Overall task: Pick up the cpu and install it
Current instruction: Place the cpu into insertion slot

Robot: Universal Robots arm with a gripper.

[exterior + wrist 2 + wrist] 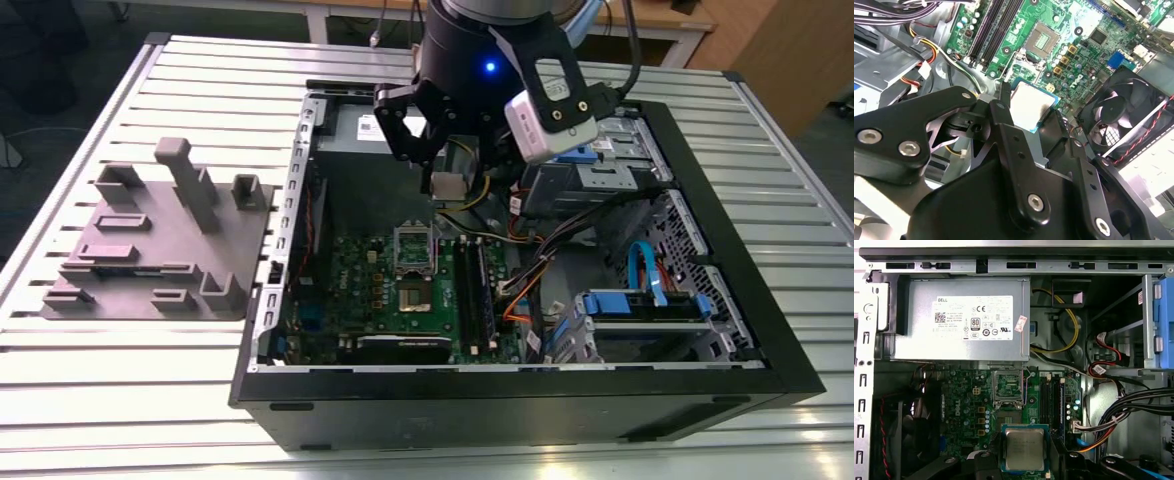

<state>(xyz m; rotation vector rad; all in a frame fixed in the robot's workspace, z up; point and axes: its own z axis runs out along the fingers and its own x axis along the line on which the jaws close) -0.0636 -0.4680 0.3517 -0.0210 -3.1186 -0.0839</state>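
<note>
A slatted metal table (120, 400) bears an open computer case (534, 405). In the exterior view a grey moulded tray (154, 250) lies at the case's 9 o'clock and wooden furniture (787, 60) stands at its 1 o'clock. The gripper (450, 175) hangs above the motherboard (360, 290), clamped on the cpu (1024, 449). The first wrist view adds a labelled grey box (961, 322); the second wrist view, a black fan (1119, 117).

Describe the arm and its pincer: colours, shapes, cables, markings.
The arm is a dark, rounded cylinder with a small blue light. A white camera box with a black face is mounted beside it, and a dark cable trails off. The pincer is matte black: flat angular linkage plates joined by silver screw heads.
</note>
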